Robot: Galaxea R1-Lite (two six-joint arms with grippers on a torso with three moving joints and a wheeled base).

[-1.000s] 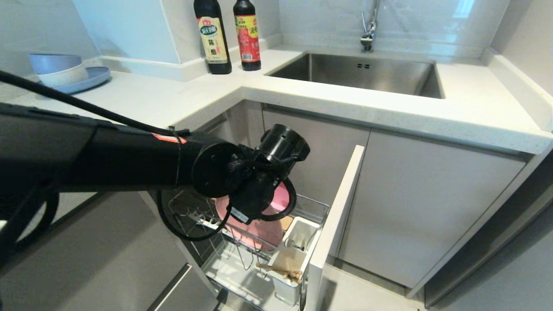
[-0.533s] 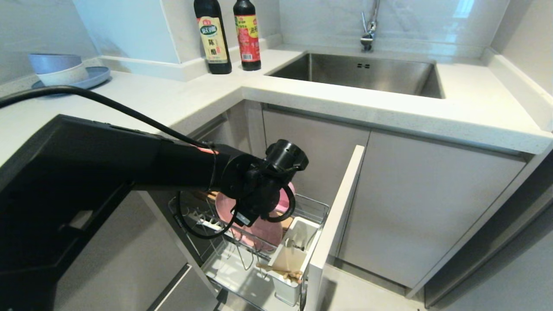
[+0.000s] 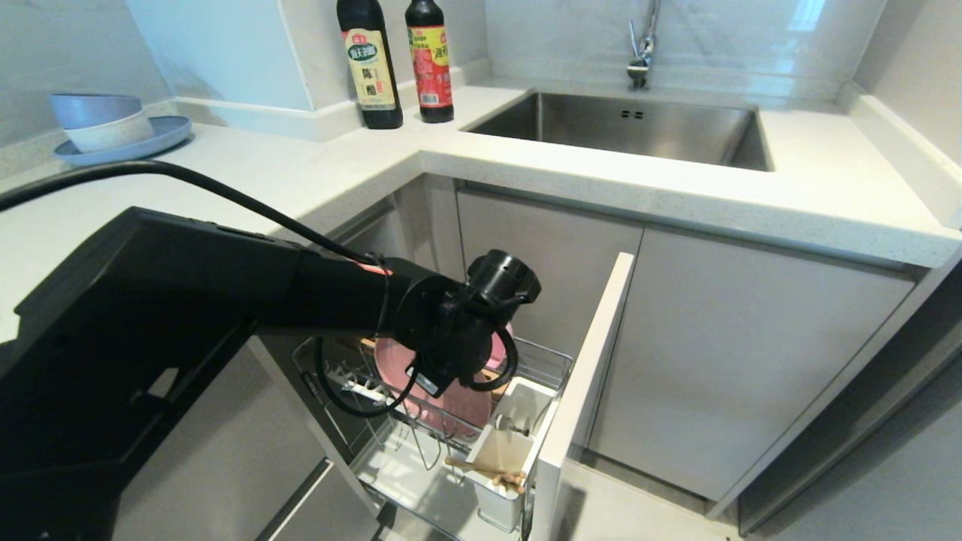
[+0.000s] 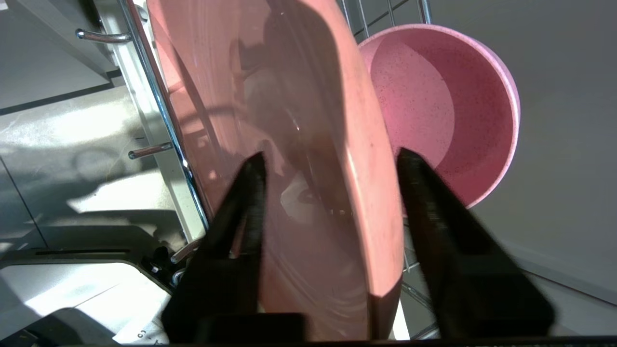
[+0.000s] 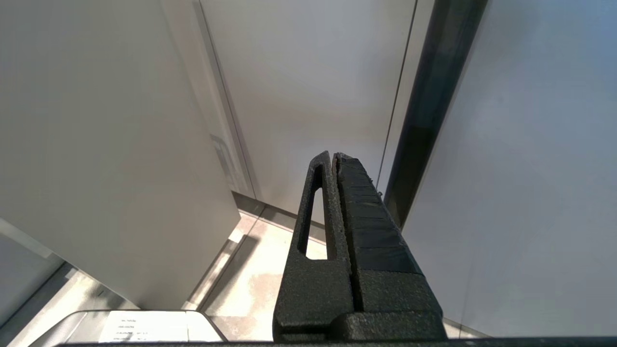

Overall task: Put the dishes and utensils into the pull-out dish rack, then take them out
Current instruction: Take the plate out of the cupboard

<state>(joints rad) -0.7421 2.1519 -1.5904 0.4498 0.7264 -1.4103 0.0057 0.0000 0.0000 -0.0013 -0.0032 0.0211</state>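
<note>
A white stone countertop wraps a kitchen corner, with a steel sink set into it and light-grey cabinets below. From one narrow cabinet the pull-out dish rack stands drawn out.

The pink plate stands on edge in the rack's wire slots, and the pink bowl rests tilted just beside it, toward the cabinet. The white utensil cup sits at the rack's front corner with the chopsticks lying across its lower part; a thin metal handle, probably the spoon, shows inside the cup.

The left gripper reaches down over the plate, its fingers astride the rim, one on each face. They are partly spread with the plate between them; whether the pads yet press the plate cannot be told.

With everything loaded, this looks like the start of unloading. To do it well, the fingers should seat well down over the rim before squeezing, and squeeze squarely so the plate does not twist. The lift should follow the plate's own plane, straight out of the slot, keeping clear of the bowl and wires.

The right gripper hangs parked beside a cabinet, fingers pressed together on nothing.
</note>
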